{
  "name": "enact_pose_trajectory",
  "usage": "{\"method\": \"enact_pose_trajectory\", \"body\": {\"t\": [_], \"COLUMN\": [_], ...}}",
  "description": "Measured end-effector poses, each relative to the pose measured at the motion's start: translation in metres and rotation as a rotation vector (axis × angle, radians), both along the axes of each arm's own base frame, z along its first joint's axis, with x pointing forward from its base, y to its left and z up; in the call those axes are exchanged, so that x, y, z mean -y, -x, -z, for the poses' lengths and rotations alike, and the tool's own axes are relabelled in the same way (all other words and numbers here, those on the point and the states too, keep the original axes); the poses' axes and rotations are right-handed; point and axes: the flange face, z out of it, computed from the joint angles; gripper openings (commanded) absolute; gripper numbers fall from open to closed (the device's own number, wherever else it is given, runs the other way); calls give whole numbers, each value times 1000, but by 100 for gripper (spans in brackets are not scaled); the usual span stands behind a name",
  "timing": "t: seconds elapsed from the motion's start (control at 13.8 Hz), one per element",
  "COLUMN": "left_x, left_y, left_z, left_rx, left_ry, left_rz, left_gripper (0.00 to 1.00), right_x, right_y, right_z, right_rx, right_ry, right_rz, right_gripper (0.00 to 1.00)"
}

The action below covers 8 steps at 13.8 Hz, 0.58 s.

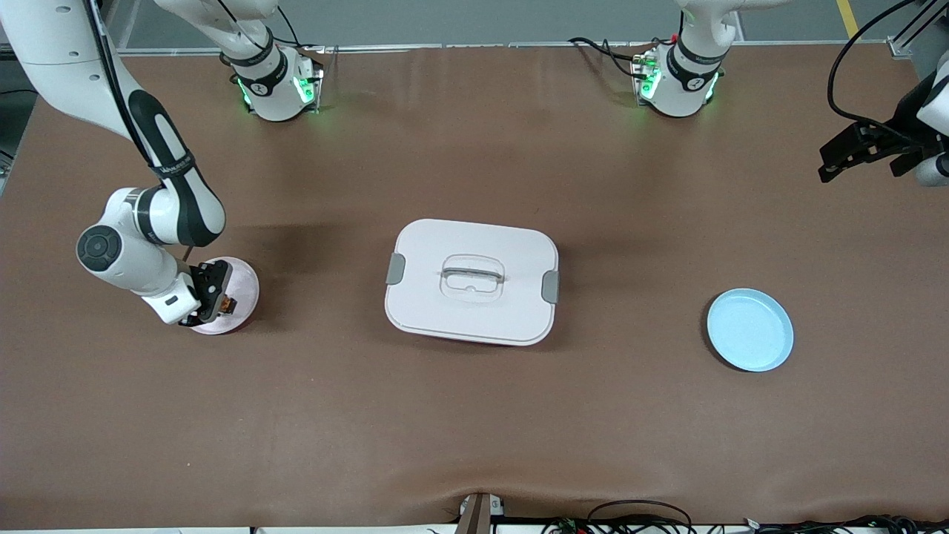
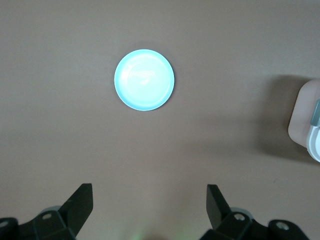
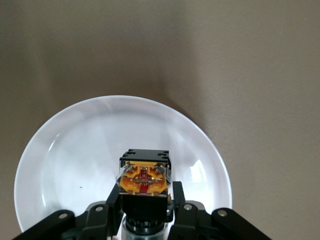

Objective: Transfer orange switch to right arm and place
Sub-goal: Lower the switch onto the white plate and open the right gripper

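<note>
Orange switch (image 3: 144,176), a black block with an orange-copper band, sits pinched between the fingers of the right gripper (image 3: 145,200), held over a pale pink plate (image 1: 245,293) toward the right arm's end of the table; whether it touches the plate cannot be told. From the front camera the right gripper (image 1: 211,297) shows low over that plate, the right arm (image 1: 148,215) bent down to it from its base. A white lidded box (image 1: 472,280) with grey latches and a recessed handle lies mid-table. A light blue plate (image 1: 749,330) rests toward the left arm's end, nearer to the front camera than the box. Well above the table at that end, the left gripper (image 1: 852,152) waits with fingers (image 2: 82,200) spread wide, nothing between them
</note>
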Motion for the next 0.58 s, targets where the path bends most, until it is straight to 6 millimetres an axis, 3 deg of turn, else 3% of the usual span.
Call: {"method": "enact_pose_trajectory", "body": {"t": [0.51, 0.58], "left_x": [-5, -5], "left_y": [0, 0], "left_z": [-1, -1], "left_rx": [1, 1], "left_ry": [10, 11], "left_rz": [-10, -11], "left_gripper": [100, 100], "right_x": [-2, -2], "right_y": [8, 8], "right_z": [9, 9], "right_rx": [-3, -2], "right_ry": [-2, -2], "right_rz": [-3, -3], "right_gripper": [2, 54]}}
